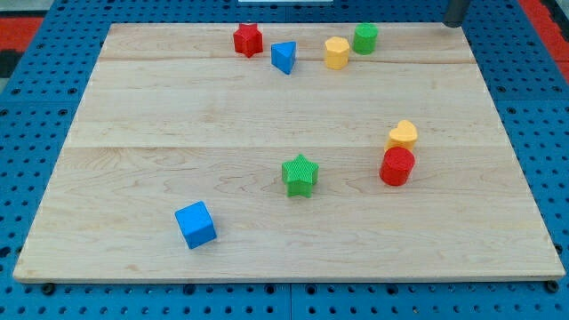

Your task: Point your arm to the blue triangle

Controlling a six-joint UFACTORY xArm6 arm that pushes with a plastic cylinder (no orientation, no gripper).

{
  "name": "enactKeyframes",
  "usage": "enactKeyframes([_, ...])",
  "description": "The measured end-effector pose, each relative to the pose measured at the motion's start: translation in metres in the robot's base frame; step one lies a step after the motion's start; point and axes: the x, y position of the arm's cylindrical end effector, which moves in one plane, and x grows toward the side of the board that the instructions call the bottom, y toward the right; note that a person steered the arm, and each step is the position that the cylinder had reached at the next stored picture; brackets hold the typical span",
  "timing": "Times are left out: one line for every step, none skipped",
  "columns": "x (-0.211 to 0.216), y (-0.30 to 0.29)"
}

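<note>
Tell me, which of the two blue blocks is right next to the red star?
The blue triangle, near the view's top, sits just right of the red star. The blue cube lies far off near the view's bottom.

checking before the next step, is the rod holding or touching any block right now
Nothing is held. My tip sits at the view's top right corner, apart from every block, well to the right of the blue triangle.

The light is bright and even, the blocks cast small soft shadows, and everything looks sharp.
</note>
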Motion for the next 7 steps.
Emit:
enactKeyframes([0.001,-0.045])
enactKeyframes([0.001,-0.083])
enactKeyframes([0.001,-0.109])
enactKeyframes([0.0,-0.129])
enactKeyframes([0.0,-0.136])
enactKeyframes([0.001,-0.17])
enactKeyframes([0.001,-0.237])
